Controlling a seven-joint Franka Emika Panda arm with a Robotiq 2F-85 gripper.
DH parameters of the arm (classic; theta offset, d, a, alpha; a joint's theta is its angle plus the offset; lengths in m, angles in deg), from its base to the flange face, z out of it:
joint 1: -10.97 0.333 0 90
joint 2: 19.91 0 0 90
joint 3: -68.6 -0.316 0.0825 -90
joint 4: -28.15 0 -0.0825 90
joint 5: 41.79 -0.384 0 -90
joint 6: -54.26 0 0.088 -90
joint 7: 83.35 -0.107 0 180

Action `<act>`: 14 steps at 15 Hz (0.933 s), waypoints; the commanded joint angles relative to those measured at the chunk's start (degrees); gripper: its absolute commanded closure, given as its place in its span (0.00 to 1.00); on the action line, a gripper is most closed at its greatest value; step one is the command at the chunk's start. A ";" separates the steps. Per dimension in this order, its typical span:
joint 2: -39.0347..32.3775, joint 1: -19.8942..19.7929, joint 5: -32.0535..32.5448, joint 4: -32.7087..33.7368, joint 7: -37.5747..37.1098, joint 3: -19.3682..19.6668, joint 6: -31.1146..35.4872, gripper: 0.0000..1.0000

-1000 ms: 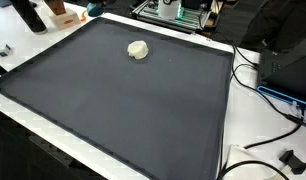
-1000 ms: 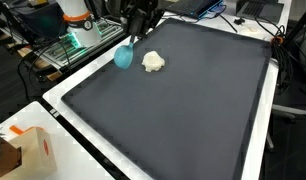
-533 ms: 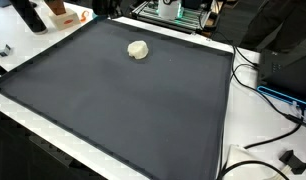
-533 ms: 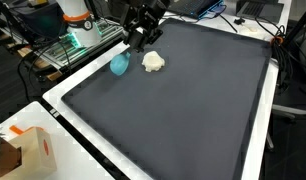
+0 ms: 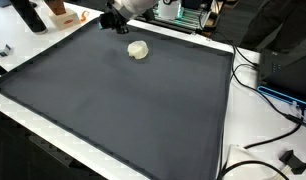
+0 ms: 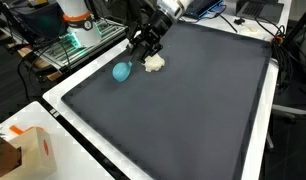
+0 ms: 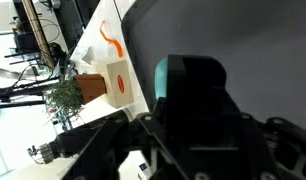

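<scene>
The blue object (image 6: 121,72) stayed in the gripper (arm (image 6: 161,14) swung in).

The mat (image 6: 193,110) is dark and matt, like rubber or felt, and the white rim of the desk (image 6: 81,128) looks smooth. The blue object (image 6: 121,72) appears matt and even, the cream lump (image 6: 153,63) rough and crumpled. The end effector (image 6: 145,45) is matt black plastic.
</scene>
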 commanded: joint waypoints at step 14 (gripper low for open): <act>-3.96 3.70 3.01 3.04 4.27 0.56 0.17 0.75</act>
